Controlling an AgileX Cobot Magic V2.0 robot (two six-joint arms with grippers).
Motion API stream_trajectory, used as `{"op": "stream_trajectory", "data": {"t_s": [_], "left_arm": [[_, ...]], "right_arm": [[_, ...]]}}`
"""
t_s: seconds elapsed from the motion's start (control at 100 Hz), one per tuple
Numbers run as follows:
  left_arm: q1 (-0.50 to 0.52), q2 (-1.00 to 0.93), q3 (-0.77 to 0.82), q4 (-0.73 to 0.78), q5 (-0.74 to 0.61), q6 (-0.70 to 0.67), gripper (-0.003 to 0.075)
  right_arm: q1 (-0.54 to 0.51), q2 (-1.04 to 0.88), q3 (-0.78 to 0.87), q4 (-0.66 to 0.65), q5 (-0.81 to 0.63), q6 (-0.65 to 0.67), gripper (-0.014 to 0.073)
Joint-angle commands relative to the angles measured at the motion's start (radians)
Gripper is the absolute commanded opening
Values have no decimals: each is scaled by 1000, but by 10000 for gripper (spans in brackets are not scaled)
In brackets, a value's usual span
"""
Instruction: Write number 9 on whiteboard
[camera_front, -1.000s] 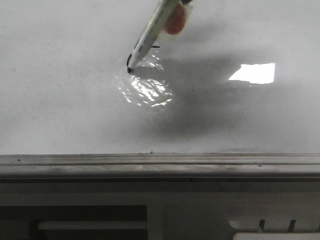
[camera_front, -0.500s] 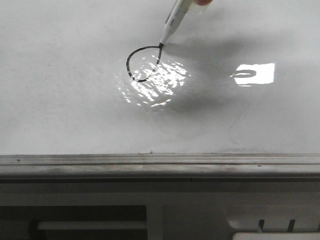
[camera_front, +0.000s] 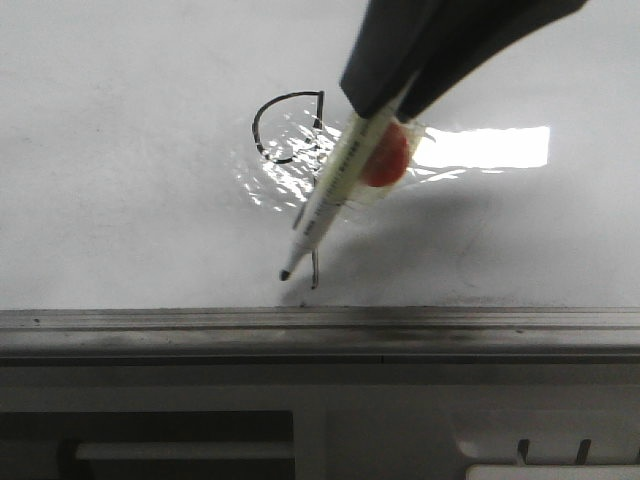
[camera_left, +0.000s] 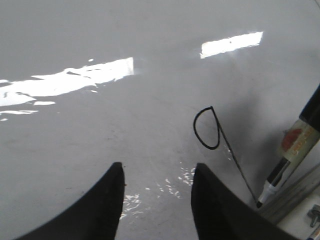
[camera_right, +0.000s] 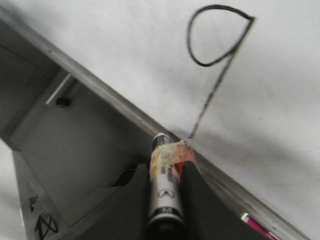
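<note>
Glossy white-grey whiteboard (camera_front: 120, 200) filling the scene, faintly smudged, with bright glare patches and a rippled wet-looking sheen just beside the right end effector (camera_front: 385, 95). Grey ribbed metal rail (camera_front: 320, 330) along the near edge, just below the pen tip.

Dark, smooth-shelled right end effector closed on the marker (camera_front: 335, 190), fingers pinching the barrel high up, well above the tip. Left end effector (camera_left: 157, 200) hovering apart from the drawing, jaws moderately wide, two black curved fingers (camera_left: 107, 210) holding nothing, the figure lying just beyond and to one side of them.

Number 9 (camera_left: 215, 145) apparently complete: thin black line, rounded loop closing at a sharp corner, long straight stem running from that corner down to an end near the rail, marker tip off to one side. Loop somewhat lopsided, more a D than a circle. Likely left: moving the marker away, nothing more to draw.

Marker slim, white, cylindrical, printed lettering along the barrel, black conical tip; crinkled clear tape and a red-orange patch (camera_front: 385, 160) wrapped round it right at the right end effector's grip.
</note>
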Motion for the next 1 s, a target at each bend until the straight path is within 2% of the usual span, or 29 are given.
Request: {"op": "stream_trajectory", "data": {"t_s": [0.0, 0.19, 0.33, 0.49, 0.65, 0.84, 0.94, 0.99], "left_arm": [[-57, 21, -27, 11, -61, -6, 330], [-247, 111, -27, 31, -82, -6, 330], [-321, 200, -27, 33, -175, -6, 330], [-331, 305, -32, 41, -284, -6, 330], [-331, 392, -82, 98, -286, -6, 329], [-331, 447, -115, 100, -298, -6, 324], [-331, 449, -115, 100, -310, -6, 286], [-331, 449, -115, 100, -315, -6, 236]], "right_arm": [[43, -18, -61, 31, -33, -3, -75], [98, -16, -69, 44, -58, -1, -68], [98, -15, -69, 68, -51, -1, -68], [98, -15, -69, 100, -39, -1, -68], [98, -15, -69, 129, -39, -1, -68], [98, -15, -69, 132, -37, -1, -68], [98, -15, -69, 130, -35, -1, -68], [98, -15, -69, 130, -35, -3, -68]]}}
